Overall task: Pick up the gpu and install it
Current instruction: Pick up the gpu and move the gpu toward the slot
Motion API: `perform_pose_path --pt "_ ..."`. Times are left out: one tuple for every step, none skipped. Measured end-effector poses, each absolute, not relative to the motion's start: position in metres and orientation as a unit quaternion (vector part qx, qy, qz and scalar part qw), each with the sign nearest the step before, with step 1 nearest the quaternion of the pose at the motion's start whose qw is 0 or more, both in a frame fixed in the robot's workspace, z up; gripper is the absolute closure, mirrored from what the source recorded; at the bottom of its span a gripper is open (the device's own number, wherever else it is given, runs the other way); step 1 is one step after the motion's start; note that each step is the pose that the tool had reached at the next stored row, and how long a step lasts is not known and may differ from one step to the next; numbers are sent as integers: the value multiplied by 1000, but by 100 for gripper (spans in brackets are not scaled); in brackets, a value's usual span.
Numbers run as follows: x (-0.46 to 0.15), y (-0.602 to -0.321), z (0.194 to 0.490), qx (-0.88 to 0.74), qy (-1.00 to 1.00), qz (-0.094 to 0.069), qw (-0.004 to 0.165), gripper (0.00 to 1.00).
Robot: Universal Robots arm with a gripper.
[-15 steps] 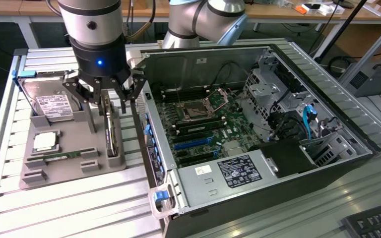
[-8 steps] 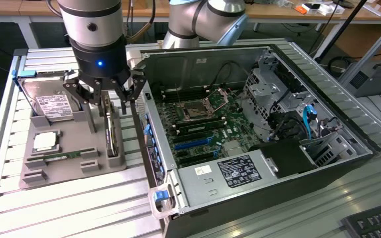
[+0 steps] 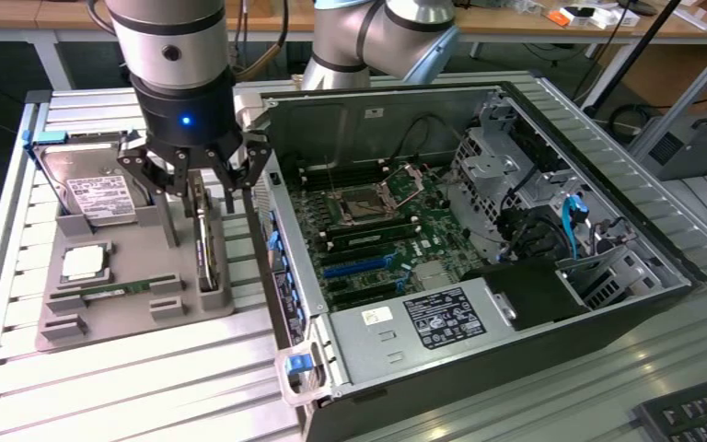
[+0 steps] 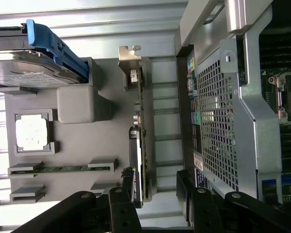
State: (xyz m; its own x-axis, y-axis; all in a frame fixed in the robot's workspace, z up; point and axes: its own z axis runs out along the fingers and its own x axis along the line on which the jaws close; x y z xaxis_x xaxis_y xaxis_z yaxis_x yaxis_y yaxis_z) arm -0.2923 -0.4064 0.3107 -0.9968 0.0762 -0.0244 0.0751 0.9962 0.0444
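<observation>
Counter [image 3: 121, 387]: you have a ribbed aluminium top, pale and glare-lit, with slats running across it. A grey holder tray [image 3: 144, 267] [image 4: 87, 141] lies flat on it.

The gpu [image 3: 210, 249] [image 4: 140, 141] stands on edge in the tray's slot, along the tray side nearest the open computer case [image 3: 452, 230] [image 4: 223, 97]. Its silver bracket is at the tray's hard-drive end.

Your arm [image 3: 176, 55] hangs over that side of the tray. The jaws are spread wide, one finger either side of the card's top edge, gripping nothing.

Also on the tray:
- A hard drive [image 3: 96, 193] [image 4: 24, 73] is propped at one end.
- A processor chip [image 3: 84, 262] [image 4: 31, 133] sits in a pocket mid-tray.
- A RAM stick [image 3: 121, 293] [image 4: 63, 169] lies in a slot just past the chip.

The case sits just beside the tray, side panel off, with the motherboard [image 3: 378, 221] exposed.

Room: beyond the tray there is dark floor and a wooden-topped bench [image 3: 514, 18]. A keyboard [image 3: 698, 414] sits on the case's far side from the tray.
</observation>
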Motion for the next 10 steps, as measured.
perform_pose_path --pt "-292 -407 310 38 999 22 13 52" --pt "-292 -407 310 38 999 22 13 52" --pt "-292 -407 310 38 999 22 13 52" --pt "-292 -407 310 38 999 22 13 52" --pt "-292 -407 310 38 999 22 13 52" --pt "-292 -407 310 38 999 22 13 52" --pt "-292 -407 309 38 999 22 13 52" --pt "-292 -407 309 38 999 22 13 52" --pt "-292 -407 309 38 999 22 13 52" --pt "-292 -407 309 38 999 22 13 52"
